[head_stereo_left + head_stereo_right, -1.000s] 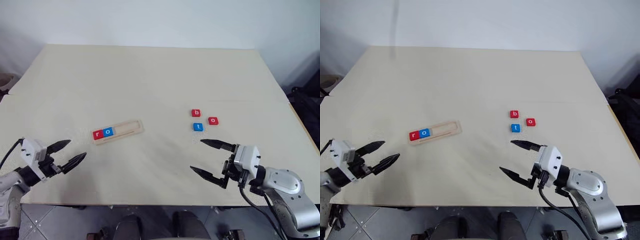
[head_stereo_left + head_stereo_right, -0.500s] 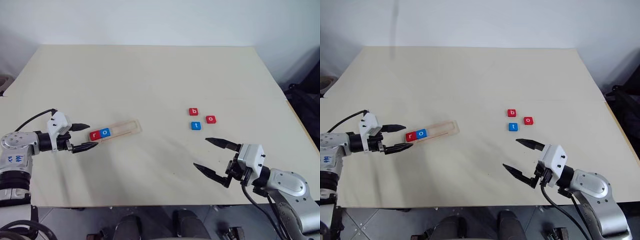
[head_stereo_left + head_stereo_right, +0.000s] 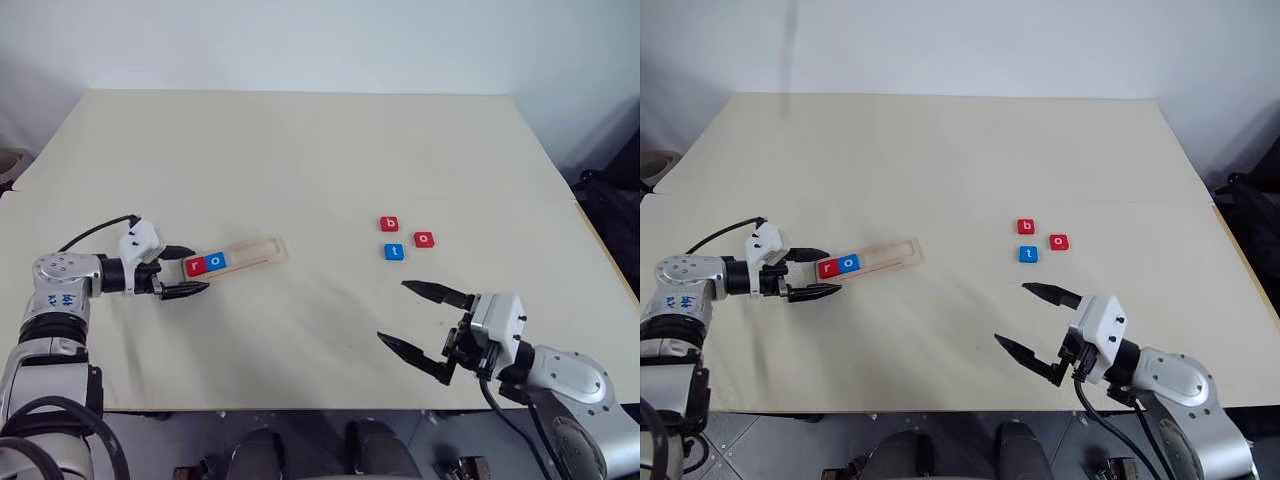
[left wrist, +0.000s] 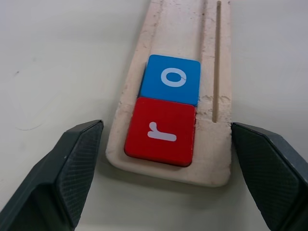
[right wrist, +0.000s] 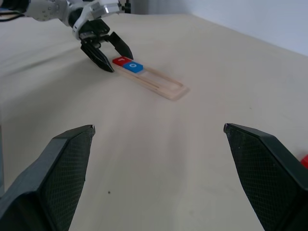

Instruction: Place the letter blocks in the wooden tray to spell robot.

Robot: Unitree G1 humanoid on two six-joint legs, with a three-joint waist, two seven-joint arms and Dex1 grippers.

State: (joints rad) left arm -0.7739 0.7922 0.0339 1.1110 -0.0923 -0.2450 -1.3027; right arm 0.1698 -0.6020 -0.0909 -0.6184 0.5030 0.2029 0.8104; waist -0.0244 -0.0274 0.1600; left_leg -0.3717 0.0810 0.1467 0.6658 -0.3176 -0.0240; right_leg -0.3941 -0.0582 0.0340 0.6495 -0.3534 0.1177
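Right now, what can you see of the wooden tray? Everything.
The wooden tray is a narrow pale wood strip with rounded ends, a shallow recess and a thin slot along one side. It lies flat on the table, slightly angled. At its left end sit a red r block and, next to it, a blue o block; the rest is unfilled. The left pincer is open, its fingers on either side of that end, not touching.

A bare test room is showing here. A plain surface is standing against a blank white wall.
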